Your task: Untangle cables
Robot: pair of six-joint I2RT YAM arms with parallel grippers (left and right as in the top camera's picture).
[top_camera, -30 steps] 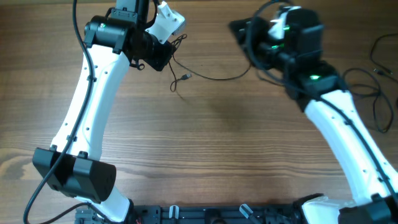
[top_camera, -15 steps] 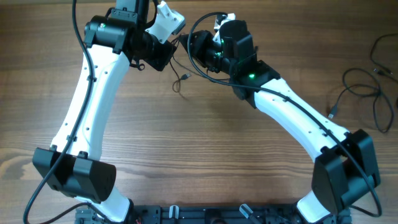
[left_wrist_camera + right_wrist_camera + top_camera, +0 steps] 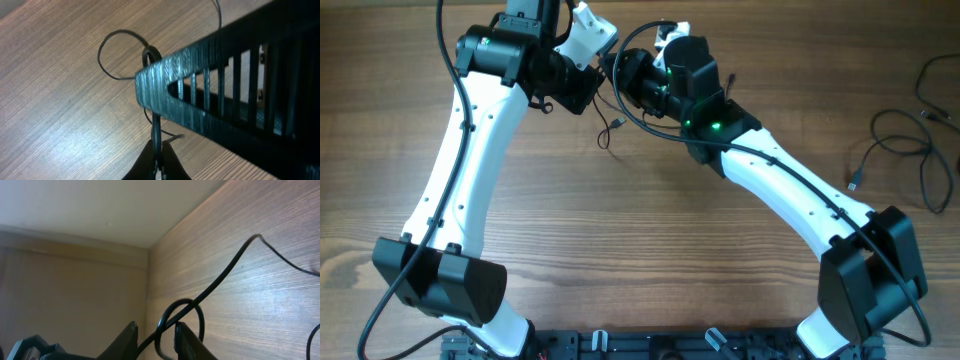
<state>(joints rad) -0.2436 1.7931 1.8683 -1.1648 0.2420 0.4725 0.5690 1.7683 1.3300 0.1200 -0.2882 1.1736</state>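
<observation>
While the overhead view crowds both grippers together at twelve o'clock of the table (image 3: 670, 230), only the wrist cameras reveal their grip. From the left wrist, the left gripper (image 3: 157, 169) is clamped tight on a cable (image 3: 156, 131) that rises to a loop at eleven o'clock. From the right wrist, the right gripper (image 3: 155, 337) has its jaws narrowly apart, with the cable looping between them. Overhead alone shows a second cable (image 3: 900, 147) at three o'clock, well apart.

A wood-grain counter (image 3: 650, 220) is pictured from above. A black rack (image 3: 650, 345) is seen at its near edge. A pale wall (image 3: 75, 210) is glimpsed beyond.
</observation>
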